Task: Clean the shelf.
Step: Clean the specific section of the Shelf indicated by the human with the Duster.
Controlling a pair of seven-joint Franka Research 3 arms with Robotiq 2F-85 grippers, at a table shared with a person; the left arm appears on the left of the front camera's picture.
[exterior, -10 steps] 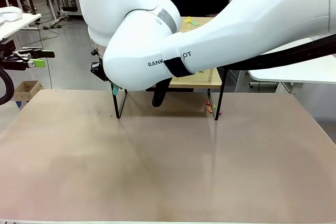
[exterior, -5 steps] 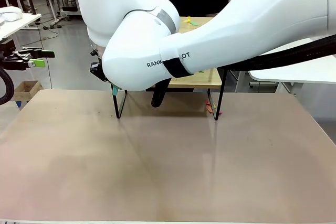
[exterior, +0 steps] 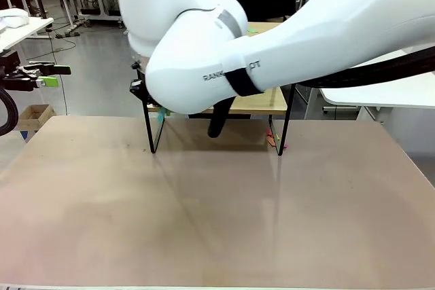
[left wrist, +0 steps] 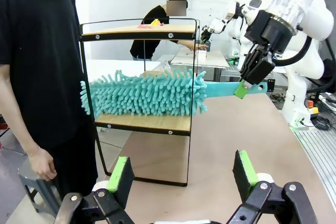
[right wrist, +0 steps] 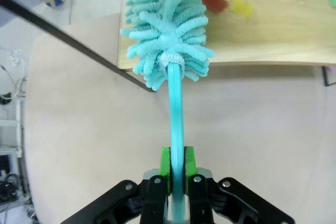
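Observation:
The shelf (left wrist: 152, 121) stands on the table, with its black frame and two wooden boards; in the front view my right arm covers much of the shelf (exterior: 262, 103). My right gripper (right wrist: 177, 163) is shut on the handle of a teal fluffy duster (right wrist: 167, 24). The duster head (left wrist: 142, 95) lies across the lower board, reaching in from the front. Red and yellow scraps (right wrist: 226, 4) lie on that board beside the head. More small scraps (left wrist: 149, 23) sit on the top board. My left gripper (left wrist: 182, 171) is open and holds nothing, well back from the shelf.
A person in a black shirt (left wrist: 37, 61) stands close to the shelf's far side, one hand (left wrist: 44, 163) hanging low. A few coloured scraps (exterior: 275, 142) lie on the table by the shelf's right leg. The brown tabletop (exterior: 217, 222) spreads out in front.
My right arm has shifted to the right in the front view, carrying the duster farther along the lower board. The left gripper has stayed where it was.

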